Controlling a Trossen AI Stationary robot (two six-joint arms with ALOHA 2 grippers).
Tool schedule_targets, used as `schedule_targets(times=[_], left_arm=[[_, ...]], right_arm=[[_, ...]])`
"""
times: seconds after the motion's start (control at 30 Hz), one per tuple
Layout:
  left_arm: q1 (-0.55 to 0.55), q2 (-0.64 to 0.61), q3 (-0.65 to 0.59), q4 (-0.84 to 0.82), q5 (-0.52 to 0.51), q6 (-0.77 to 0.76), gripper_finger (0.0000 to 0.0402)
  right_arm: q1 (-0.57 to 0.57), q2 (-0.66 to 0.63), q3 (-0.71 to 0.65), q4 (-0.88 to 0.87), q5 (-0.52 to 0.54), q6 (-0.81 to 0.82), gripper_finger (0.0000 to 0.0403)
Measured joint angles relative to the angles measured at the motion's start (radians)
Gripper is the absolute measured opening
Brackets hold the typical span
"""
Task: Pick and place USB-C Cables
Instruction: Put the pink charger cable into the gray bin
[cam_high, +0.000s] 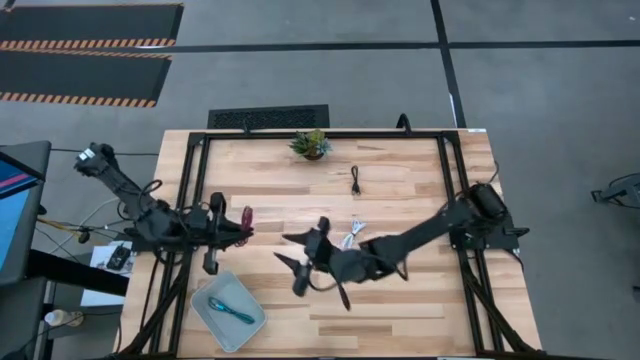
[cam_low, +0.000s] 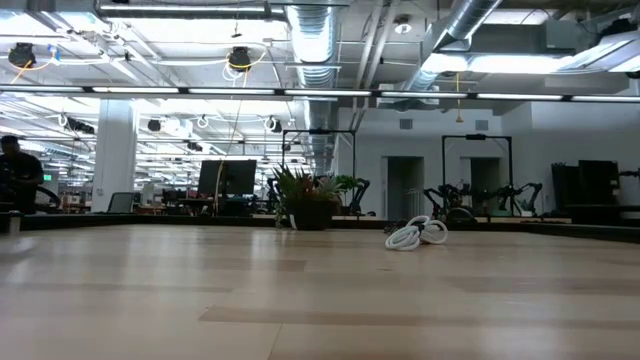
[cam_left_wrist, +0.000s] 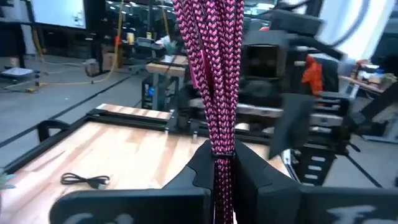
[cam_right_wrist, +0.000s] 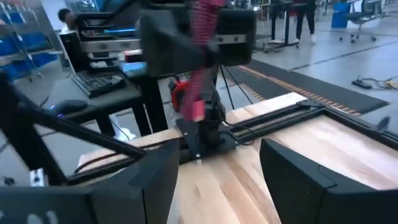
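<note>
- Tabletop (cam_high: 420, 310): pale wood planks inside a black metal frame, filling the centre and lower part of the high view; the low view shows only its flat grain running back to the room.
- USB-C cables, four counted from above.
- Dark red cable (cam_left_wrist: 214, 74): braided pink-and-black weave, grasped in the clenched left hand (cam_high: 243, 228) at left of centre in the high view. The left wrist view shows the bundle standing up between the two dark fingers; the right wrist view shows it as a blurred pink strip (cam_right_wrist: 202, 56).
- White-pink cable (cam_high: 352, 235): loose loops near the middle of the high view, just beside the right arm. The low view shows it as pale rings (cam_low: 417, 234) right of centre, lying on the wood.
- Black cable (cam_high: 356, 180): thin, folded, in the upper middle of the high view, well apart from both hands; also at lower left in the left wrist view (cam_left_wrist: 86, 180).
- Teal cable (cam_high: 230, 309): lies inside the tray, seen only from above.
- Tray (cam_high: 205, 322): one, light grey, rounded rectangle, lower left of the high view.
- Right hand (cam_high: 296, 252): released, fingers spread wide, grasping nothing, at centre of the high view.
- Potted plant (cam_high: 311, 144): one, spiky green leaves, upper middle edge of the tabletop.
</note>
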Motion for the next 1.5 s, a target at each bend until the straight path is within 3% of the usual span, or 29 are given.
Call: schedule_targets(times=[0.23, 0.47, 0.77, 1.07, 1.5], left_arm=[[-0.091, 0.013, -0.007, -0.051, -0.092, -0.058, 0.0004], [-0.153, 0.016, -0.007, -0.109, -0.208, -0.106, 0.0006], [-0.153, 0.046, -0.007, -0.088, -0.208, -0.113, 0.0007], [-0.145, 0.090, -0.007, -0.011, -0.182, -0.064, 0.0008], [-0.009, 0.121, -0.006, 0.100, 0.027, -0.032, 0.0008]], right_arm=[[-0.071, 0.045, -0.001, 0.116, -0.192, 0.037, 0.0251], [-0.072, 0.034, -0.001, 0.208, -0.241, -0.026, 0.0283], [-0.124, 0.034, 0.000, 0.237, -0.312, -0.016, 0.0335], [-0.133, 0.035, 0.000, 0.261, -0.345, -0.027, 0.0334], [-0.133, 0.035, 0.000, 0.279, -0.390, -0.053, 0.0333]])
